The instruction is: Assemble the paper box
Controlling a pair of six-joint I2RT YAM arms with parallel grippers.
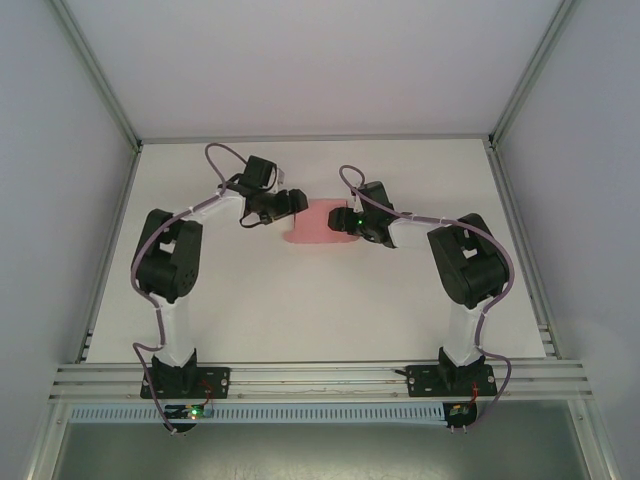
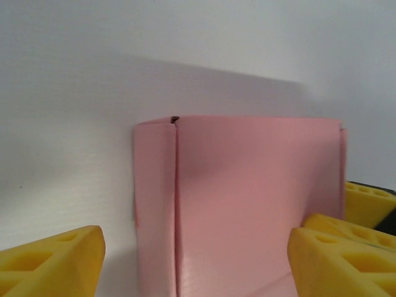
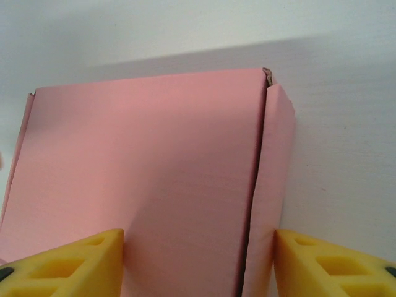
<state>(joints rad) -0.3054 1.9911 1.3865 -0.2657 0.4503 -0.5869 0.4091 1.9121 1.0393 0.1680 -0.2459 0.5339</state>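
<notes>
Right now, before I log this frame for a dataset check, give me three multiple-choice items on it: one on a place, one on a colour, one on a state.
1. Where does the paper box lie?
A. between the left gripper and the right gripper
B. beside the arm bases
C. in the far left corner

2. What colour are the gripper fingers?
A. black
B. yellow
C. pink

3. How does the left gripper stand?
A. shut and empty
B. clamped on the paper box
C. open

Key:
1 A: the top view shows it lying between them.
2 B: both wrist views show yellow fingers.
3 C: its fingers stand wide apart, one clear of the paper box.
</notes>
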